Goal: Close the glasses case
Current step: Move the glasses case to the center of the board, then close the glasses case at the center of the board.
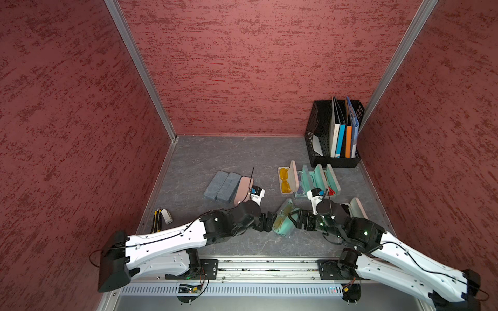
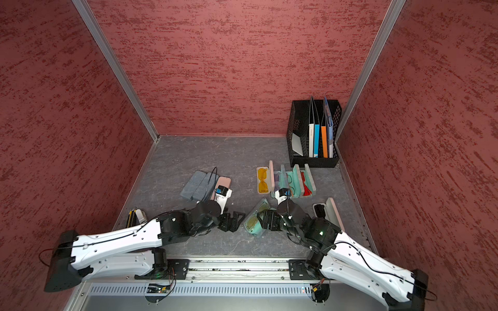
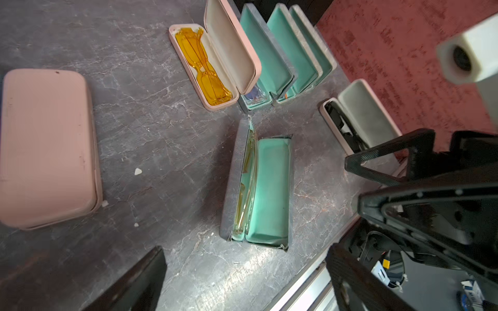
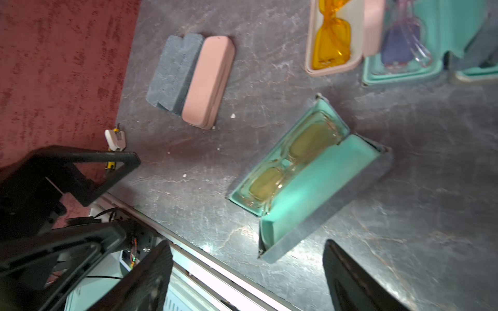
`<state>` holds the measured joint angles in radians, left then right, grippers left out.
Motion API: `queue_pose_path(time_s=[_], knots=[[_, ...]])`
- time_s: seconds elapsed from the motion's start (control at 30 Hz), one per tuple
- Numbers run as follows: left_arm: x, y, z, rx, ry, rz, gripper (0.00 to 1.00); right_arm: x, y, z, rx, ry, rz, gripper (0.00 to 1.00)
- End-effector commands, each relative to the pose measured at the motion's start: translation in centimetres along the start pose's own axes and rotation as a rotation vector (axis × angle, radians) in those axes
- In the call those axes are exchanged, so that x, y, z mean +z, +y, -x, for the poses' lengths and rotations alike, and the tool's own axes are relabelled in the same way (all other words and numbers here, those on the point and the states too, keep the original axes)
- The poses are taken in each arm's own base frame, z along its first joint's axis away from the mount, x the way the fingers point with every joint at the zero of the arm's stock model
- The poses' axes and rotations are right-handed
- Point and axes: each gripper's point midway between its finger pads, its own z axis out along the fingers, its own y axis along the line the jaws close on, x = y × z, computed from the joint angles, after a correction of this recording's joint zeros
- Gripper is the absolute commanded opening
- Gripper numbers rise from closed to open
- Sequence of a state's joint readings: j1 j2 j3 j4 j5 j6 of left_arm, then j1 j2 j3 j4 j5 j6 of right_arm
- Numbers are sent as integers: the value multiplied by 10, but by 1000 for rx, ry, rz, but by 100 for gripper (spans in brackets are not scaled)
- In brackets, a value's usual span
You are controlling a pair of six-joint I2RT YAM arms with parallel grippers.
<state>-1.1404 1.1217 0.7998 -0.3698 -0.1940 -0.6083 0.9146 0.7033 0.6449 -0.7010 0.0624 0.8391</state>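
Since the two halves of the glasses case [image 1: 284, 220] have to be brought together, I have a claw on either side of it. The left claw [image 1: 269, 223] is just beside the half that holds the glasses, and the right claw [image 1: 295, 221] is just beside the lid [image 4: 323, 188]. Both claws stand wide with nothing between the fingers, as both wrist views confirm. I judge that suits pushing with a flat finger rather than pinching. Neither claw looks to be touching the case, though I cannot be sure from the top views.

The case lies on the tabletop [image 1: 229, 156] between the claws, splayed open at the hinge with its teal lining showing. The yellowish glasses [image 4: 291, 161] are seated inside, so nothing should block the lid. The case is turned at a slant, likely so each arm meets a long side squarely.

Beyond the case on the left arm's side, three closed cases [image 1: 229, 187] lie side by side, probably finished work. Beyond it on the right arm's side is a row of open cases [image 1: 310, 180], far enough off to give the claws room.
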Motion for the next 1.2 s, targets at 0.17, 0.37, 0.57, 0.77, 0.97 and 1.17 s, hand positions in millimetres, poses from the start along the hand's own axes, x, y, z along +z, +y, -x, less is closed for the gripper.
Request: queue_pose_path(time_s=[0.17, 0.37, 0.57, 0.77, 0.97, 1.17], knots=[[60, -13, 4, 160, 145, -26, 87, 6, -36, -29, 32, 62, -38, 86], [97, -3, -5, 211, 224, 42, 76, 6, -47, -40, 58, 70, -36, 84], [115, 7, -6, 225, 244, 83, 63, 9, -52, -49, 74, 80, -21, 82], [125, 11, -9, 212, 254, 71, 54, 13, -55, -52, 77, 90, -20, 81], [131, 11, -12, 214, 261, 60, 54, 16, -56, -55, 72, 98, -18, 81], [133, 13, -12, 222, 266, 75, 38, 18, -58, -59, 71, 103, -14, 81]])
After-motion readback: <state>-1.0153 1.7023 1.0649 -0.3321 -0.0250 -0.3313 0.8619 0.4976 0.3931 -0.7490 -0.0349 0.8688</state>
